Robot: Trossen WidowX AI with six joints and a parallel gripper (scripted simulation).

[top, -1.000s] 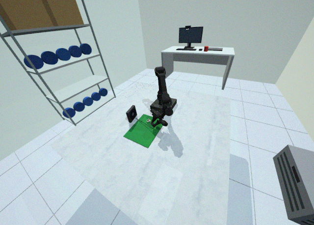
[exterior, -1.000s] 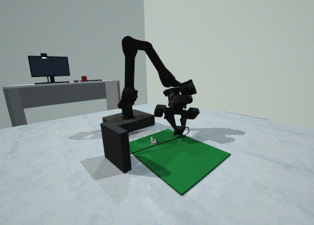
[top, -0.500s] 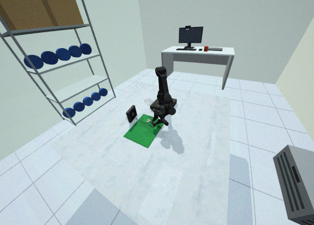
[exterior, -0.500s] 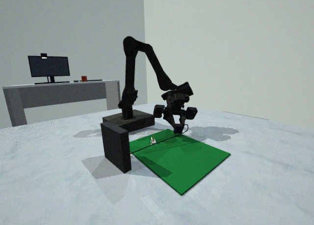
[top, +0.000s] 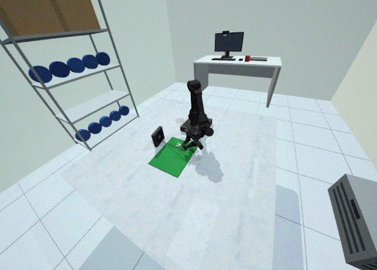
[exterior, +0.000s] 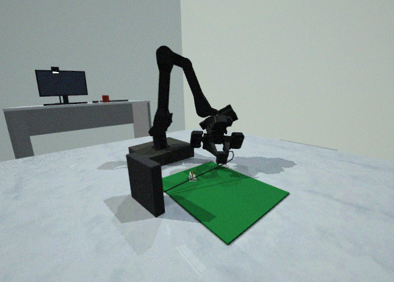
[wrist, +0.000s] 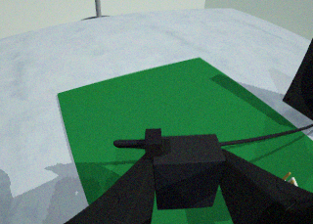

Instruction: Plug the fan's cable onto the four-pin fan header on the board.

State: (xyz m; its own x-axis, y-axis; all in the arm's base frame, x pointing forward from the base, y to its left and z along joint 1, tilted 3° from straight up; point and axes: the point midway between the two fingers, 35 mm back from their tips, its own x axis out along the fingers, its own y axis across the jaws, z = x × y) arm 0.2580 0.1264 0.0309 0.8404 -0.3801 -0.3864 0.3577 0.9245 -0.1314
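Note:
My gripper (exterior: 221, 154) (wrist: 186, 159) is shut on the black plug (exterior: 221, 158) (wrist: 187, 148), holding it above the green board (top: 170, 162) (exterior: 241, 209) (wrist: 127, 107). The plug is a dark block with a small tab on one side. The fan's thin black cable (exterior: 207, 172) (wrist: 264, 139) runs from it to the fan; a short loop stands out at the plug's other side. The small whitish fan header (top: 178, 144) (exterior: 194, 179) stands on the board, apart from the plug and toward the fan. In the wrist view it is partly hidden behind a finger. Its pins are too small to count.
The black square fan (top: 158, 137) (exterior: 144, 183) stands upright beside the board's edge; part of it shows at the wrist view's right. The arm's base (top: 185, 127) (exterior: 178, 154) is behind the board. A shelf rack, a desk with a monitor and a grey cabinet stand farther off.

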